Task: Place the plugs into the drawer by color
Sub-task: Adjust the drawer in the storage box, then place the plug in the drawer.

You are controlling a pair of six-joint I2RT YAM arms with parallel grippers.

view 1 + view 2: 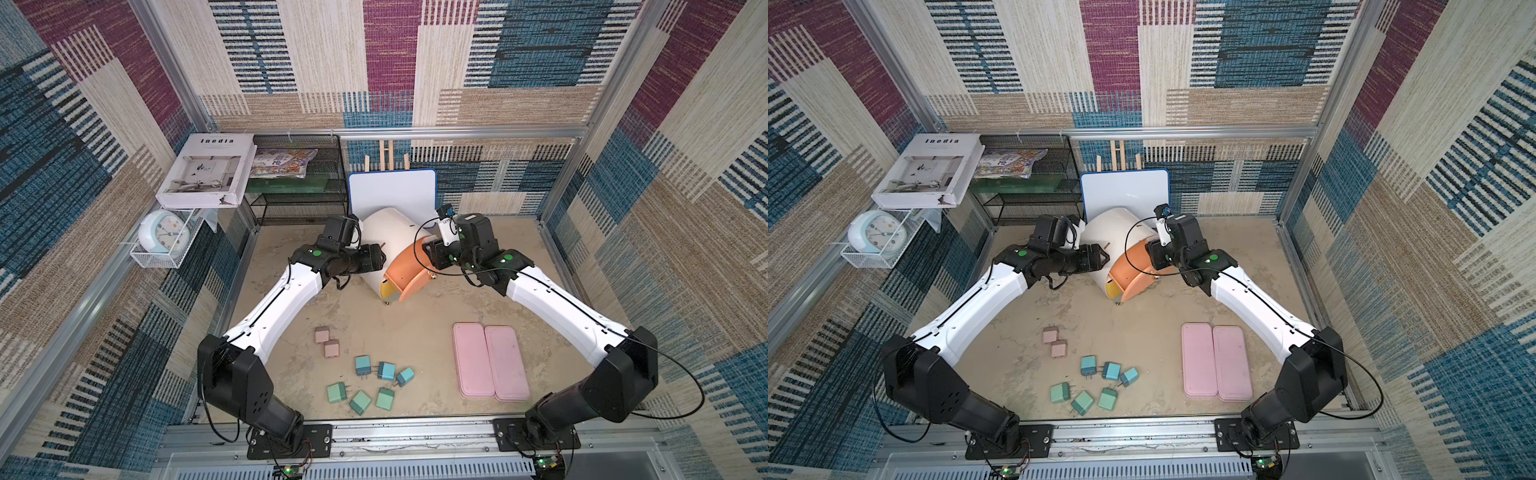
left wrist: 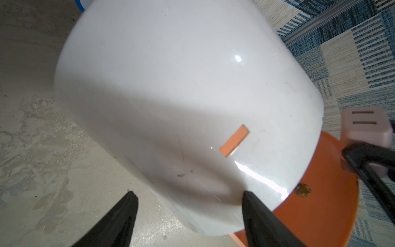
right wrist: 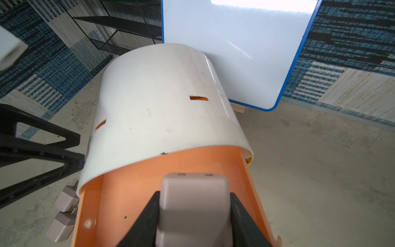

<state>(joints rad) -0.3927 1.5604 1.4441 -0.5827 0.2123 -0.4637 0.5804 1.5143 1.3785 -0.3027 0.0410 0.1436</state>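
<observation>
One pink plug (image 3: 193, 205) is clamped between the fingers of the right gripper (image 3: 194, 195), which hangs over the pulled-out salmon top drawer (image 3: 132, 184) of the cabinet (image 1: 390, 228) — above the tray, not yet in it. The left gripper (image 2: 188, 193) is at the cabinet's white side wall with its fingers apart, holding nothing. One fingertip looks to touch the shell, probably as a brace.

To drop well, I'd lower the plug until it is inside the drawer's walls and clear of the cabinet's overhanging lip. Only then part the fingers, with the left gripper pressed to the wall so the light cabinet doesn't skid.

The plug's long axis runs along the fingers, and its far end, with two small marks, points toward the cabinet's back.

Eight loose plugs — two pink plugs (image 1: 322, 334), three blue plugs (image 1: 386, 370) and three green plugs (image 1: 360, 402) — lie in front of the cabinet, well apart from it.
</observation>
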